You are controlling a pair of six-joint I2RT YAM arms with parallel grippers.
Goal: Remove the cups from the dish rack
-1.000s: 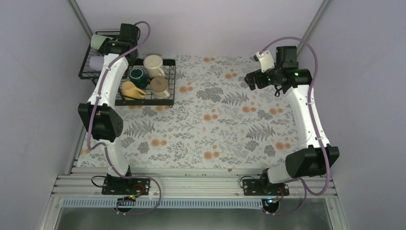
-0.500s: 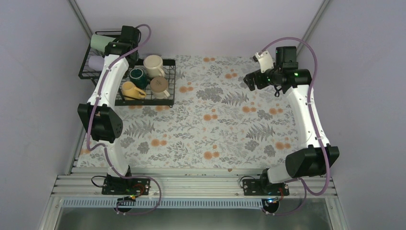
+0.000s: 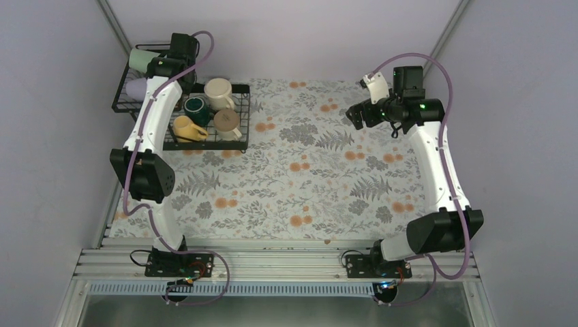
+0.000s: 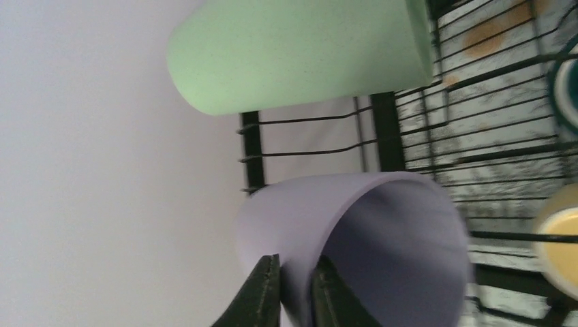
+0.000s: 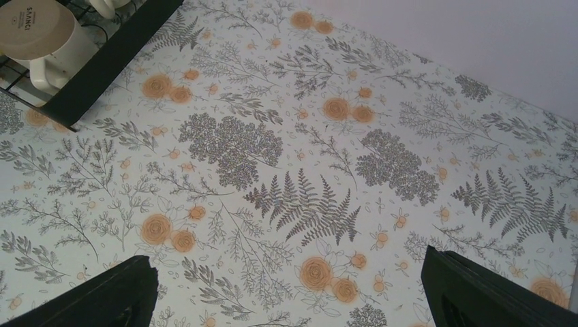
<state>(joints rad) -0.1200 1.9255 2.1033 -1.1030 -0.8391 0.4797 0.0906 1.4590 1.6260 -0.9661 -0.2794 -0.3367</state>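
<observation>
1. Since one second ago, the left gripper (image 4: 294,272) has closed onto the wall of the lavender cup (image 4: 382,231) lying in the raised tier of the rack (image 4: 382,129).
2. Risk: the thin rim pinch may slip on lifting, and the green cup (image 4: 300,54) nearby may be knocked.
3. Right gripper (image 5: 286,272): jaws apart above the table (image 5: 307,136), empty.

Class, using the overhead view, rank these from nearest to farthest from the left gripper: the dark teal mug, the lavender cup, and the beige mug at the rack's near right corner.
1. lavender cup: in the dish rack's raised tier, rim pinched by the left gripper.
2. dark teal mug: on the flat tray, beside the arm.
3. beige mug: near right corner.
</observation>
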